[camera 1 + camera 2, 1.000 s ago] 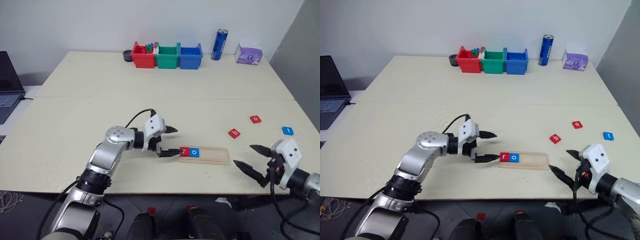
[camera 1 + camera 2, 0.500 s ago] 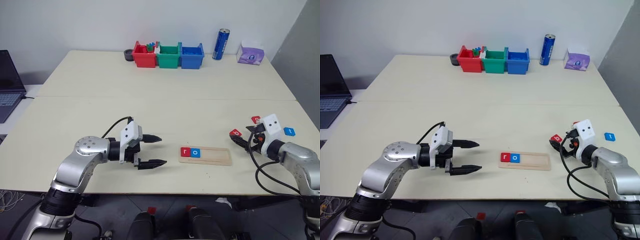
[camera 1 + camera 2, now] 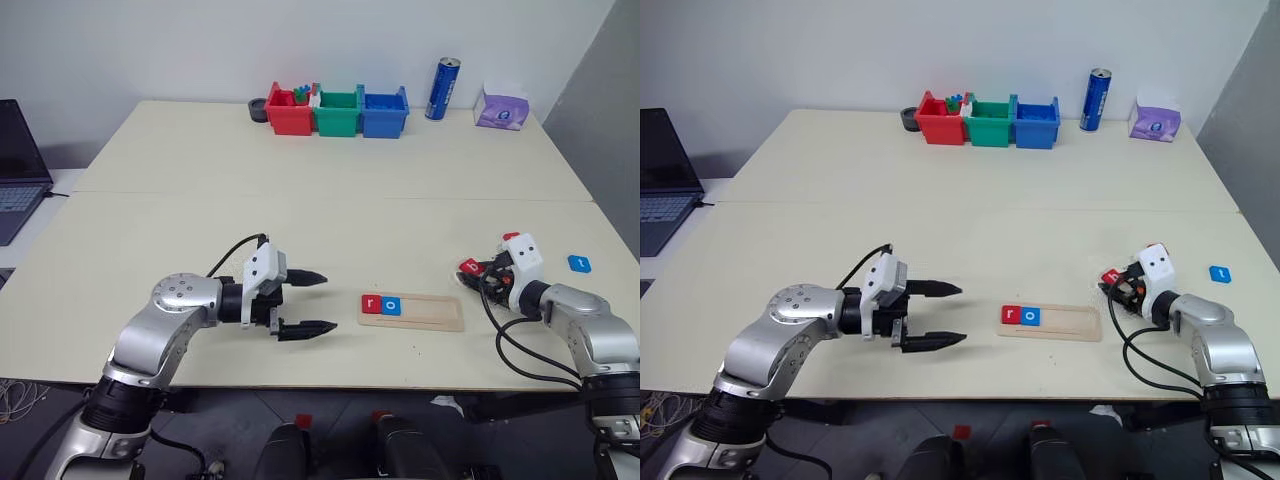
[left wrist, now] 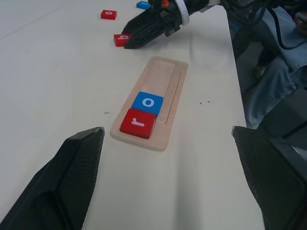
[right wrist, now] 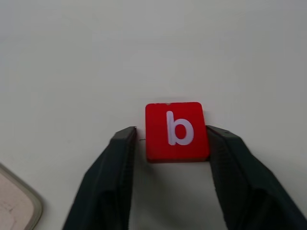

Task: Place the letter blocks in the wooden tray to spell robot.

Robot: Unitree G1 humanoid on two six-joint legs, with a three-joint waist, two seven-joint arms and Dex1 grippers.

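Right claw (image 5: pixel 172 139) straddles the red b block (image 5: pixel 176 130) at right of frame, fingers not quite clamped; left claw (image 3: pixel 312 302) gapes wide.

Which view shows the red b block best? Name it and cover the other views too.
The right wrist view: the red b block sits large, letter readable, between the right tool's fingers. The left wrist view shows it small beside that tool's tips. In the eye views it is a red speck at the tool.

Two blocks (image 4: pixel 143 114) in tray (image 4: pixel 169 86)
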